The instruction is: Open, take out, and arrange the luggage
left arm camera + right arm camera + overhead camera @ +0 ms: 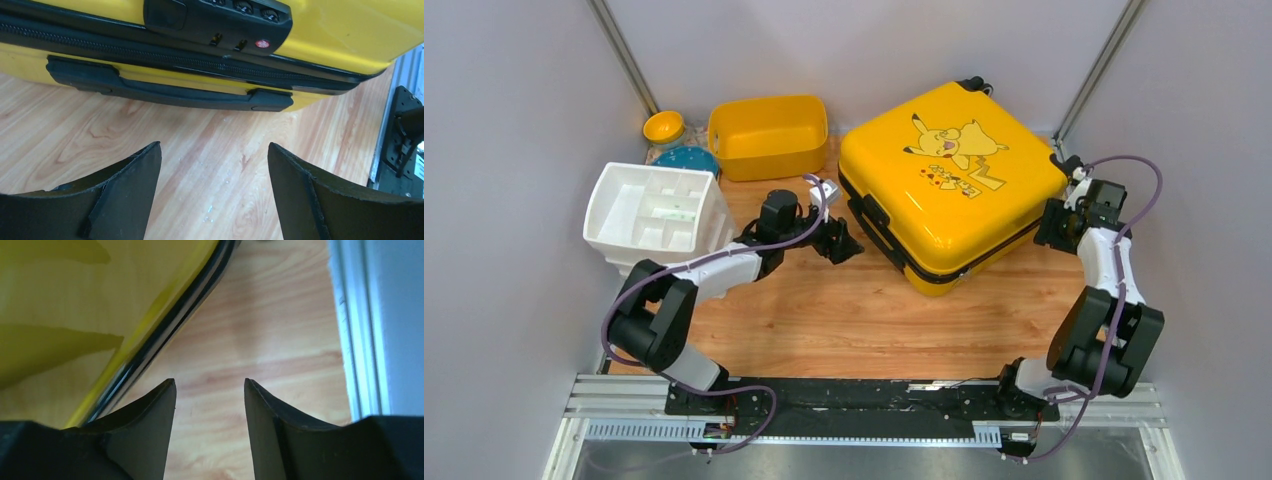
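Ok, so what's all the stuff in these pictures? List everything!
luggage: one, yellow with black trim, lying shut at the table's back right
tub: one, yellow, back middle, left of the luggage
drawer organiser: one, white, left side
small bowl: one, yellow, back left corner
round dish: one, teal, between bowl and organiser
table: one, light wood, under everything
left gripper: one, black, open and empty, facing the luggage's handle
right gripper: one, black, open and empty, by the luggage's right edge

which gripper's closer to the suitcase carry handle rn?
Left. The left gripper sits just in front of the carry handle, not touching; the right gripper is beside the suitcase at its opposite edge.
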